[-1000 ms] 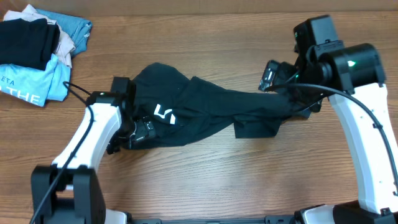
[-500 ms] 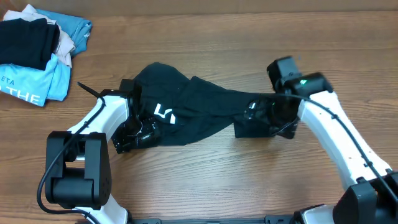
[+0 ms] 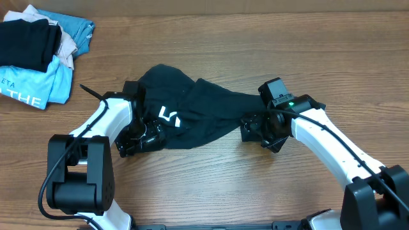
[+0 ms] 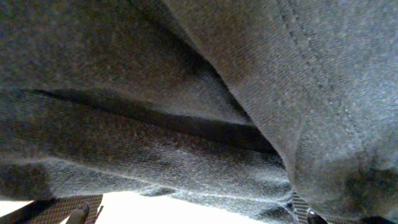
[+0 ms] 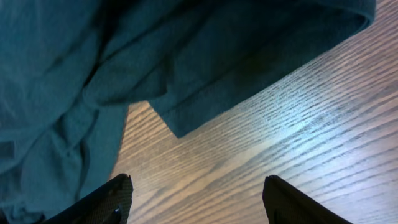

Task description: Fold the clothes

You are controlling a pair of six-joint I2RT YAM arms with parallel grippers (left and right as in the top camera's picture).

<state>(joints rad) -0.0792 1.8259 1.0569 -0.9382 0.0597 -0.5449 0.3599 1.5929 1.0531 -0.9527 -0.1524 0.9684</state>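
Clothes [image 3: 204, 108], one dark garment, two tools, left tool [image 4: 194, 214] spread wide, right tool [image 5: 199, 199] parted over table [image 5: 292, 118]

A wooden desk [image 3: 211, 191] with brown grain running side to side fills the overhead view; the right wrist view shows a glossy stretch of it [image 5: 286, 124]. A small pile of laundry sits at its far left corner. A light-blue shirt [image 3: 29, 86] lies lowest, white letters "THE" on it. A black folded garment [image 3: 25, 41] rests on top. A pale pinkish piece [image 3: 65, 46] lies beside that, touching a blue-grey piece [image 3: 77, 29].
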